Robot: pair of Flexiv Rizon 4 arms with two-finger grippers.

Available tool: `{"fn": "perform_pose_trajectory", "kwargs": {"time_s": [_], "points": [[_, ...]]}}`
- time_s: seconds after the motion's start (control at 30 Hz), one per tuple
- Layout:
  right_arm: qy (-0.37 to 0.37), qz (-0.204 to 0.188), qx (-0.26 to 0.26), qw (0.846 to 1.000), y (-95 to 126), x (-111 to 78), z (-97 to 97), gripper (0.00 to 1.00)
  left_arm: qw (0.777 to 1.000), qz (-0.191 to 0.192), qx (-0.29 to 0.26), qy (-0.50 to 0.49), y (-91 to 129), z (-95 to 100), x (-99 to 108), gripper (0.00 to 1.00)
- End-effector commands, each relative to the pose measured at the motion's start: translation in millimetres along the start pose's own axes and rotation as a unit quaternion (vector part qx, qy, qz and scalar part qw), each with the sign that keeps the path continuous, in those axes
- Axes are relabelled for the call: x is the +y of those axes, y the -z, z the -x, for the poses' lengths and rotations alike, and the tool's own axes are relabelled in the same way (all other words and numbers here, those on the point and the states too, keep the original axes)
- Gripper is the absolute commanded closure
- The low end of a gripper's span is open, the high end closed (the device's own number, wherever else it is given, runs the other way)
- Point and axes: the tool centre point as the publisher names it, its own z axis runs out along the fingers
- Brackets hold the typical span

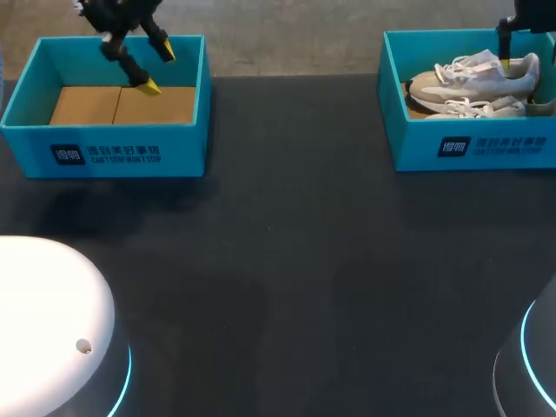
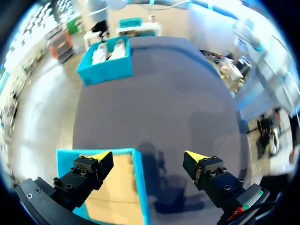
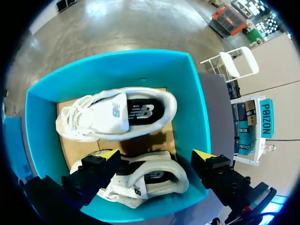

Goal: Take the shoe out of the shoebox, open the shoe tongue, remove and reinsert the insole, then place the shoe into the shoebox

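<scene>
Shoes [image 3: 117,112] in shoebox [image 3: 117,70]; right pincer [image 3: 157,154] wide apart above

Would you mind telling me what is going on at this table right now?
Two robot arms are at two teal shoeboxes. The right gripper hovers open over the right shoebox, which holds two white sneakers; neither is gripped yet. The left gripper hangs open over the left shoebox, which holds no shoe.
</scene>
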Motion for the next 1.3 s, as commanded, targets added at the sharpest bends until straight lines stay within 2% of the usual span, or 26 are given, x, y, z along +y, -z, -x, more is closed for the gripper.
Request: {"fn": "perform_pose_trajectory", "kwargs": {"time_s": [0.03, 0.33, 0.37, 0.4, 0.47, 0.5, 0.53, 0.6, 0.63, 0.77, 0.8, 0.87, 0.9, 1.0, 1.23, 1.3], "points": [[-0.001, 0.025, 0.003, 1.000, 6, -14.7, 6.4, 0.00, 0.940, 0.097, -0.137, 0.298, -1, -9.9, -3, 0.00], [-0.001, 0.025, 0.003, 1.000, 6, -14.7, 6.4, 0.00, 0.940, 0.097, -0.137, 0.298, -1, -9.9, -3, 0.00], [-0.001, 0.025, 0.003, 1.000, 6, -14.7, 6.4, 0.00, 0.929, 0.104, -0.118, 0.335, -1, -12.3, -4, 0.00], [0.009, 0.024, 0.003, 1.000, 7, -18.4, 6.2, 0.00, 0.909, 0.087, -0.103, 0.393, 1, -15.4, -8, 0.00], [0.022, 0.024, 0.005, 0.999, 8, -24.3, 6.0, 0.00, 0.882, 0.090, -0.090, 0.454, 3, -18.0, -11, 0.00], [0.027, 0.020, 0.010, 0.999, 8, -27.5, 6.4, 0.00, 0.877, 0.100, -0.086, 0.461, 2, -22.1, -11, 0.00], [0.039, 0.018, 0.022, 0.999, 8, -32.5, 7.1, 0.00, 0.860, 0.097, -0.072, 0.495, 1, -25.2, -11, 0.00], [0.052, 0.012, 0.022, 0.998, 8, -38.5, 7.2, 0.00, 0.841, 0.092, -0.052, 0.530, 1, -29.8, -14, 0.00], [0.063, 0.009, 0.016, 0.998, 9, -43.5, 6.7, 0.00, 0.822, 0.084, -0.049, 0.561, 0, -31.5, -15, 0.00], [0.098, 0.001, 0.017, 0.995, 10, -56.7, 7.5, 0.00, 0.779, 0.064, -0.030, 0.623, -7, -33.1, -16, 0.00], [0.105, -0.002, 0.017, 0.994, 12, -61.7, 7.7, 0.00, 0.758, 0.054, -0.027, 0.649, -11, -32.5, -16, 0.00], [0.115, -0.002, 0.023, 0.993, 16, -68.3, 7.4, 0.00, 0.735, 0.041, -0.018, 0.677, -14, -32.5, -17, 0.00], [0.116, -0.001, 0.026, 0.993, 21, -73.6, 7.1, 0.00, 0.712, 0.024, -0.003, 0.701, -15, -33.4, -19, 0.00], [0.120, -0.005, 0.038, 0.992, 28, -83.6, 10.7, 0.00, 0.681, 0.012, 0.006, 0.732, -17, -35.0, -19, 0.00], [0.126, -0.029, 0.042, 0.991, 38, -109.2, 17.8, 0.00, 0.644, 0.005, -0.018, 0.765, -23, -29.2, -7, 0.00], [0.127, -0.036, 0.051, 0.990, 40, -119.0, 19.1, 0.00, 0.626, -0.001, -0.021, 0.780, -24, -26.1, -2, 0.00]]}}
